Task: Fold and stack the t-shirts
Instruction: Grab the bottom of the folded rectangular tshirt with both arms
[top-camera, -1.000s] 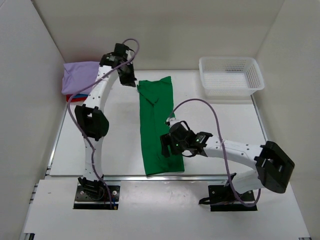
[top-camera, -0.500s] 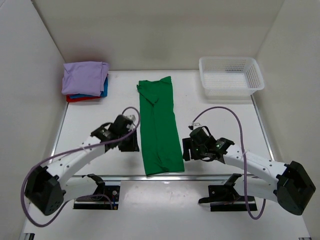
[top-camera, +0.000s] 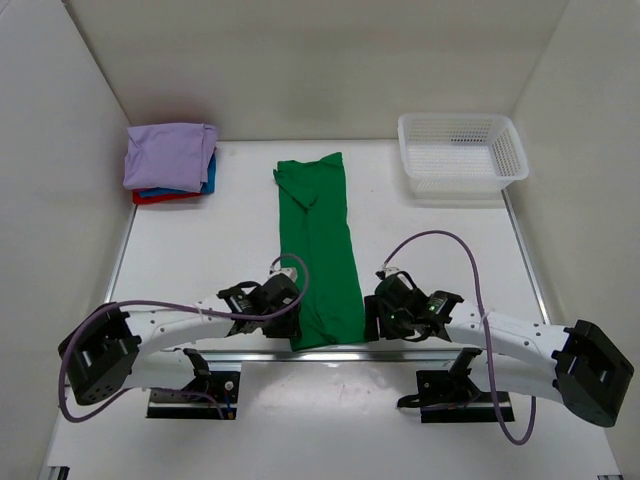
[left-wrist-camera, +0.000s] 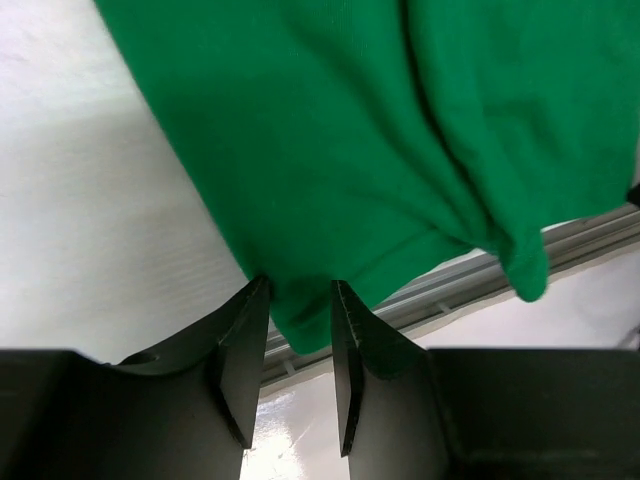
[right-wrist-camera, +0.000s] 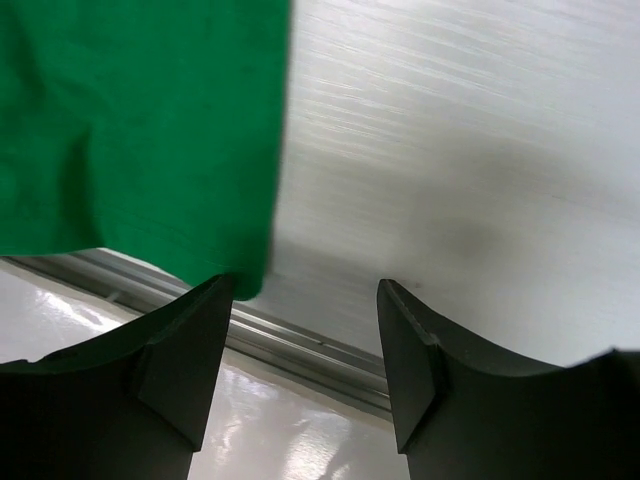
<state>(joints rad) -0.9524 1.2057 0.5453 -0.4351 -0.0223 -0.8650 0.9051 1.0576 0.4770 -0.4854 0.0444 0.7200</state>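
I've got the green t-shirt (top-camera: 315, 240) lying as a long narrow strip down the middle of the table (top-camera: 440, 250), with its hem right at the near edge. The left gripper (left-wrist-camera: 300, 290) sits at the hem's left corner, jaws a little apart, and the cloth's edge reaches in between the tips. The right gripper (right-wrist-camera: 305, 290) is at the right corner with its jaws wide open, and the corner lies only beside one finger. Before closing I'd nudge the right one further onto the cloth so both bite through every layer. Then I'd lift both corners level and carry them toward the far edge together, so the fold lands square. The lavender t-shirt (top-camera: 168, 155) tops the folded pile at the far left corner.
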